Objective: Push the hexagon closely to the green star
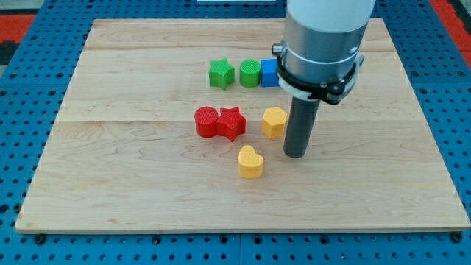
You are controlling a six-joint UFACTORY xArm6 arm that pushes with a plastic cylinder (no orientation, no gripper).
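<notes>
The yellow hexagon (274,121) lies near the board's middle. The green star (221,74) lies up and to the left of it, well apart. My tip (295,154) rests on the board just right of and slightly below the yellow hexagon, close to it; contact cannot be told. A green round block (250,73) sits right of the green star, and a blue block (269,73) sits beside that, partly hidden by the arm.
A red round block (207,121) and a red star (231,123) touch each other left of the hexagon. A yellow heart (250,162) lies below the hexagon. The wooden board (110,147) sits on a blue pegboard.
</notes>
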